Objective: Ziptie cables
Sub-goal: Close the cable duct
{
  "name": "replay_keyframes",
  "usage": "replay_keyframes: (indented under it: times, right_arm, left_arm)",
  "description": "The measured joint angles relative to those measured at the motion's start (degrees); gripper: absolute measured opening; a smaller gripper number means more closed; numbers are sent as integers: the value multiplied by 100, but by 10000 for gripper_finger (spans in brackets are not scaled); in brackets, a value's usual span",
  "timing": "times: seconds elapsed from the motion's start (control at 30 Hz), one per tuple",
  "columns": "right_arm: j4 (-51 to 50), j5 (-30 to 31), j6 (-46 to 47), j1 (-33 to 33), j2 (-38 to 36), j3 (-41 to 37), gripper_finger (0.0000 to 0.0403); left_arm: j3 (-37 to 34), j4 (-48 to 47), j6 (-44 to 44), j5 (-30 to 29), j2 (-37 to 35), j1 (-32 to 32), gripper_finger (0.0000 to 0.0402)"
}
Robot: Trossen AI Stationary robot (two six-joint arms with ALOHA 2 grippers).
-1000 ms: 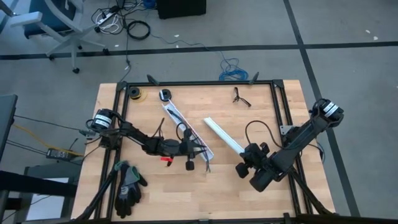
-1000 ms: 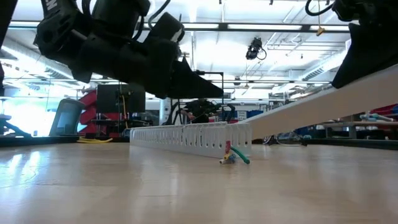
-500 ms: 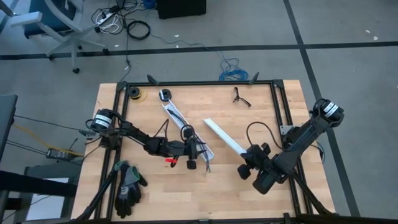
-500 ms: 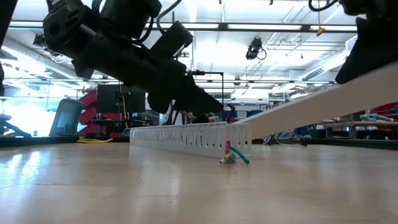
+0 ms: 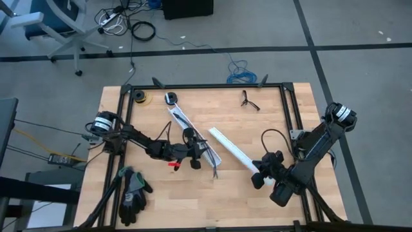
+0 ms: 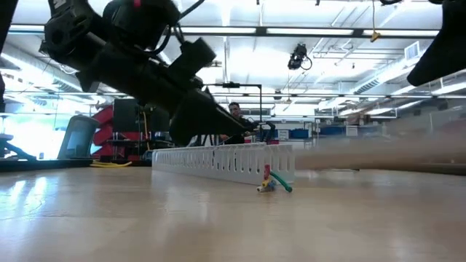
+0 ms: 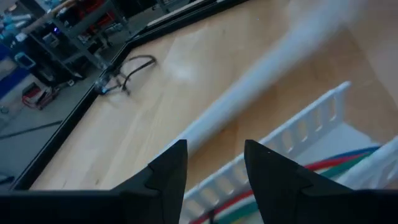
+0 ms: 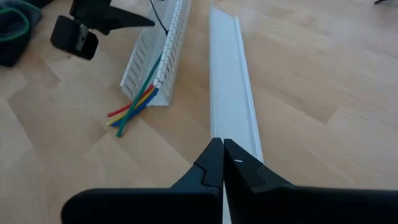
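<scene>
The cables (image 8: 134,112) are a few coloured wires lying inside a white slotted duct (image 8: 158,56), their ends sticking out of its near end (image 6: 273,183). My left gripper (image 7: 214,168) is open just above the duct's wall (image 5: 199,153), with nothing between its fingers. A long white cover strip (image 5: 232,149) runs beside the duct. My right gripper (image 8: 222,158) is shut above that strip's near end, toward the table's right near corner (image 5: 259,175). My right gripper has nothing between its two shut fingers (image 8: 211,165). The fingers slant down and point along the strip, which stretches away from them toward the duct. Whether the strip's far end (image 8: 219,15) rests on the table, I cannot tell.
Dark gloves (image 5: 132,193) lie at the near left. Two small rolls (image 5: 138,96) and a black clip-like piece (image 5: 250,101) sit along the far edge. A small red piece (image 5: 172,165) lies by the left gripper. Black rails (image 5: 206,86) frame the table.
My right gripper has gone toward the table's right near corner, and the white strip has come down toward the table. My left gripper has stayed over the duct while its wrist has rolled and tipped.
</scene>
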Motion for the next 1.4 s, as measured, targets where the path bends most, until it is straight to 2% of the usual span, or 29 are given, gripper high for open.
replay_keyframes:
  times: [0.07, 0.2, 0.47, 0.77, 0.87, 1.07, 1.27, 1.4]
  right_arm:
    - [-62, 13, 97, 40, -2, 0, 0]
    - [-57, 11, 135, 68, -2, 0, 0]
    - [363, -453, -141, -306, 0, 0, 0]
    - [1806, -655, -2810, -1515, 192, 4, 0]
    - [2265, -1042, -3552, -1967, 475, 4, 4]
    - [3132, -1792, -4569, -2683, 1041, 2, 51]
    - [3570, -1967, -5229, -3102, 1336, 2, 113]
    - [3675, -2184, -5420, -3357, 1587, 2, 128]
  left_arm:
    - [-237, 126, -134, 59, -165, 74, 170]
    - [-613, 268, -142, 541, -406, 228, 170]
    - [-868, 461, -58, 710, -602, 568, 170]
    - [-857, 659, 190, 1588, -641, 805, 170]
    - [-859, 567, 190, 1624, -694, 830, 170]
    - [-855, 230, 203, 1651, -1070, 859, 170]
    - [-857, -373, 203, 1646, -1353, 857, 169]
    - [-856, -552, 194, 1643, -1375, 857, 169]
